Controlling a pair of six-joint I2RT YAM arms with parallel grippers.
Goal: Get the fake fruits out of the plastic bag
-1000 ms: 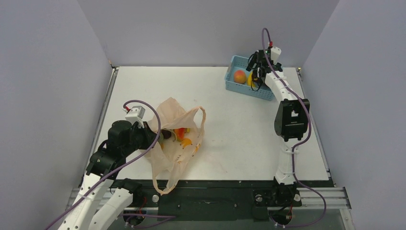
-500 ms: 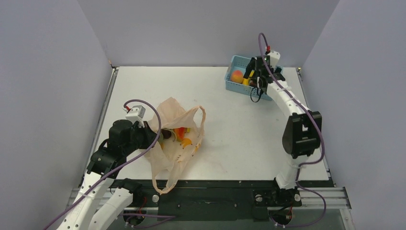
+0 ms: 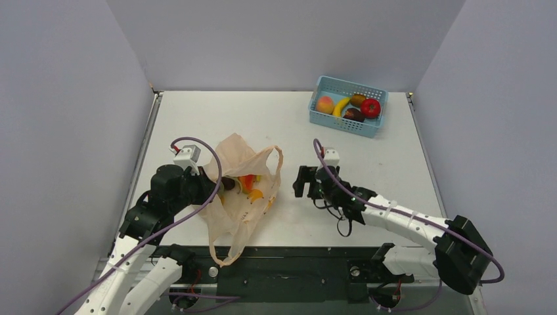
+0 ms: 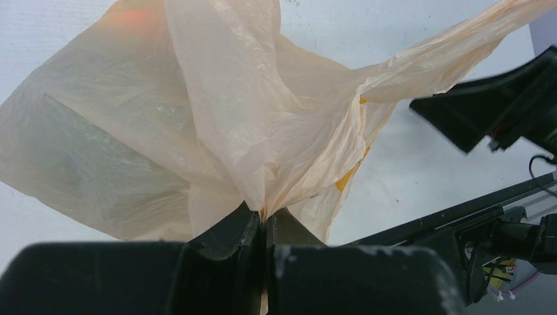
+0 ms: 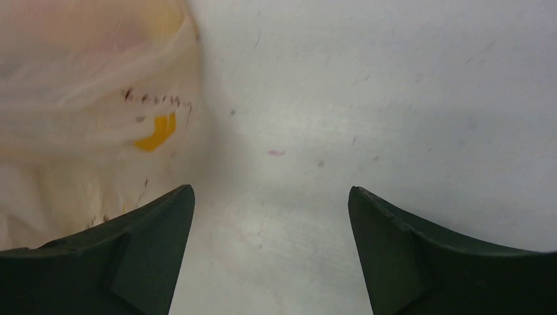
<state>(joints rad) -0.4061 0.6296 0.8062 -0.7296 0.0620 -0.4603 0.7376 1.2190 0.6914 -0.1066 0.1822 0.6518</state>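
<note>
The pale-orange plastic bag [image 3: 238,210] lies on the table at the front left, mouth facing right. Inside it I see a dark maroon fruit [image 3: 228,183], a red-orange fruit [image 3: 247,181] and a yellow-orange one [image 3: 256,195]. My left gripper [image 3: 217,186] is shut on a fold of the bag's left edge; in the left wrist view the gripper [image 4: 265,220] pinches the bag [image 4: 197,118] film. My right gripper [image 3: 302,182] is open and empty, low over the table just right of the bag. In the right wrist view the gripper [image 5: 270,197] is over bare table, with the bag [image 5: 85,98] at the left.
A blue basket [image 3: 321,84] stands at the back right, holding a peach-coloured fruit [image 3: 324,104], a banana [image 3: 341,105], a dark plum [image 3: 353,114], a shiny red fruit [image 3: 370,107] and a brownish fruit [image 3: 358,99]. Grey walls close in three sides.
My right arm has swung from above the basket down and forward to the table beside the bag. The left gripper and the bag have not moved.
</note>
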